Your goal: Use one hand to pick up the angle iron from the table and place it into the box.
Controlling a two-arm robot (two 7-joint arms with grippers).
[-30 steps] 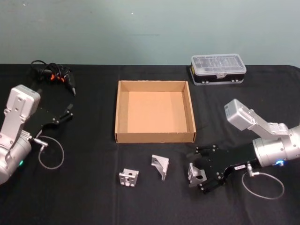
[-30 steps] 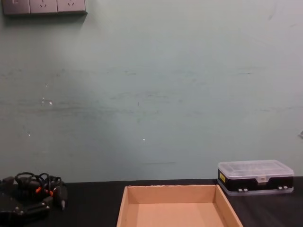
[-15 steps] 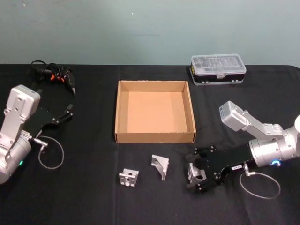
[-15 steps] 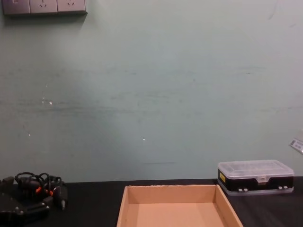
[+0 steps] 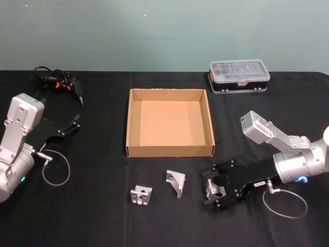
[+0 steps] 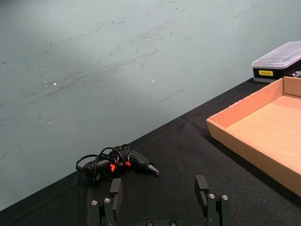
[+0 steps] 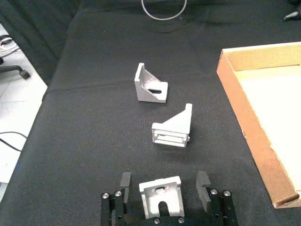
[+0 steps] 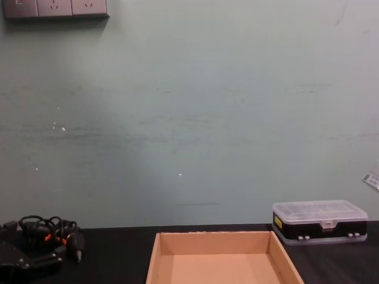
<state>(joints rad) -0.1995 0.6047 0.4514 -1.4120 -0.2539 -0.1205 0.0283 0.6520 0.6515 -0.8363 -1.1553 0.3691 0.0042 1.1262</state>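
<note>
Three silver angle irons lie on the black table (image 5: pixel 103 216) in front of the tan cardboard box (image 5: pixel 135 123). The rightmost angle iron (image 5: pixel 216 190) sits between the fingers of my right gripper (image 5: pixel 209 188), which is open and low over the table. In the right wrist view this angle iron (image 7: pixel 162 197) has a gap on each side to the fingers (image 7: pixel 124 181) of the right gripper (image 7: pixel 163 181). The middle angle iron (image 5: pixel 176 182) and the left one (image 5: pixel 141 195) lie free. My left gripper (image 5: pixel 71 125) stays parked at the far left, open.
A clear-lidded plastic case (image 5: pixel 239 75) stands at the back right. A black and orange tool with a coiled cable (image 5: pixel 59 85) lies at the back left. The box (image 8: pixel 219 263) is empty. Wire loops hang beside both wrists.
My right gripper has begun to close around the rightmost angle iron. The angle irons and the left arm have not moved.
</note>
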